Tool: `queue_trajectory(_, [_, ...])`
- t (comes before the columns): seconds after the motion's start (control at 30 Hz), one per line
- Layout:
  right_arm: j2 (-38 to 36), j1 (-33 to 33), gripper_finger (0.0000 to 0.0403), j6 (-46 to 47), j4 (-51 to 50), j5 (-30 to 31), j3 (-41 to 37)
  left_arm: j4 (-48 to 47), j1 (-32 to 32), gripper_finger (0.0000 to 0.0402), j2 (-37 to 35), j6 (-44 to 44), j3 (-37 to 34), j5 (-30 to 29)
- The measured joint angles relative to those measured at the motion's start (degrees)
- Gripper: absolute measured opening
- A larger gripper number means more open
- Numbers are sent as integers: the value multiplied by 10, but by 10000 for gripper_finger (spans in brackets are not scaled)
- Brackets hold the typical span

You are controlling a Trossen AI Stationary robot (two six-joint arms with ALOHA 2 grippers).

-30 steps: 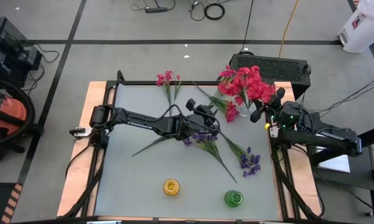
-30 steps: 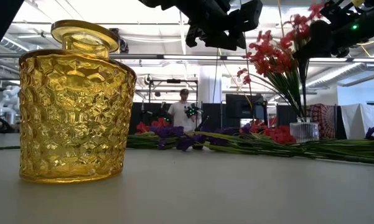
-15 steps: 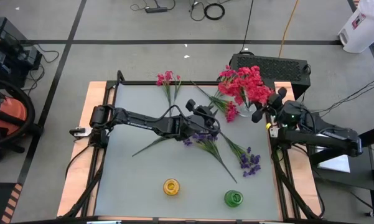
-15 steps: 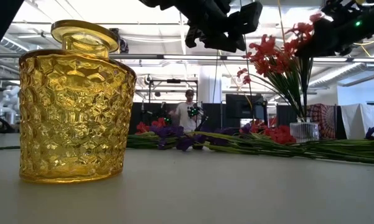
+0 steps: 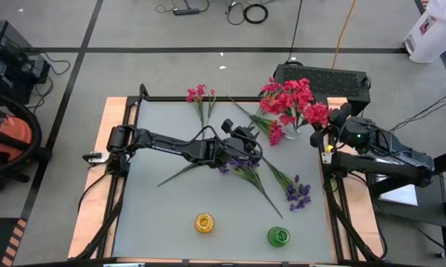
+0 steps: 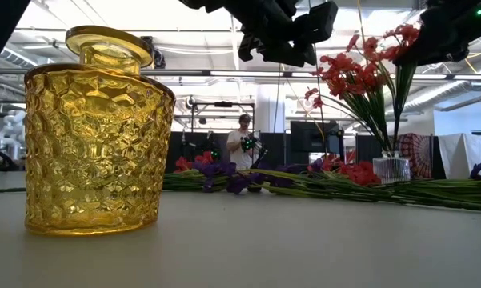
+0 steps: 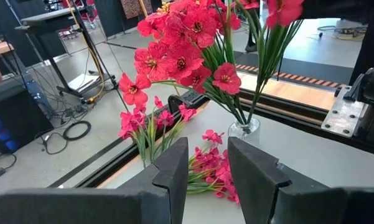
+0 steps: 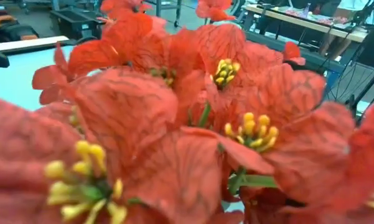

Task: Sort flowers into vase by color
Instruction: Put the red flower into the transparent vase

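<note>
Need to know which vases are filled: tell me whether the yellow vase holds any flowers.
Empty. The yellow vase stands upright with nothing rising from its mouth; from above it stands alone, no stems in it.

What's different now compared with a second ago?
The right gripper has drawn back from the red bouquet in the clear vase toward the table's right edge, and the blooms sway that way. The left gripper, jaws open, the loose purple flowers and yellow vase stayed put.
</note>
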Motion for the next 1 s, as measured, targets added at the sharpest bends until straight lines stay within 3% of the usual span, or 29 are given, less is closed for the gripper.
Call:
queue_trajectory(0.63, [5,0,191,0,-3,-30,0,5,0,121,0,0,0,0])
queue_trajectory(1.0, [62,0,190,1,0,-25,0,4,-1,121,0,0,0,0])
